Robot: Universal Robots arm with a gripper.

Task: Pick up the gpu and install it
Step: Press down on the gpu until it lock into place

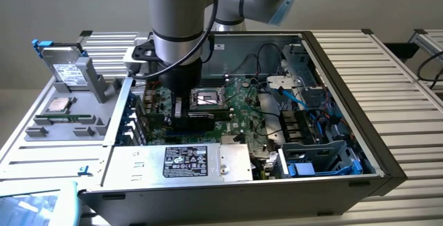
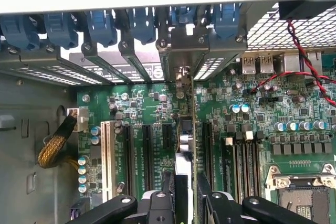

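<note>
Reaching down into the open computer case (image 1: 387, 158) with the arm (image 1: 176, 29), straight over the motherboard (image 2: 149, 103). Gripping the gpu (image 2: 185, 145) with jaws closed against its two flat faces, one on either side. Holding it upright on its long edge, square to the motherboard, seen end-on from the wrist as a thin strip running along one of the black expansion slots (image 2: 146, 153). Lined up between neighbouring slots of that bank, with its silver end bracket (image 2: 181, 43) up against the rear wall beyond the motherboard's edge, among the blue slot latches (image 2: 100, 24). Cannot tell whether fully seated in the slot or only resting just above it.

Beside the held card on the motherboard, away from the white slot (image 2: 107, 156): memory slots (image 2: 247, 156), then the bare CPU socket (image 2: 304, 195). Crossing above the motherboard's far corner near the rear ports: red and black wires (image 2: 299, 72). Off the motherboard's other edge, past the white slot: a braided yellow cable (image 2: 52, 148) curling to a small connector.

In the exterior view, next to the motherboard inside the case: a silver power supply (image 1: 185, 162) with a black label. Outside the case, well apart from the motherboard: a grey fixture tray (image 1: 62, 125) on the slatted tabletop (image 1: 408, 81), carrying a silver hard drive (image 1: 66, 70) propped upright.
</note>
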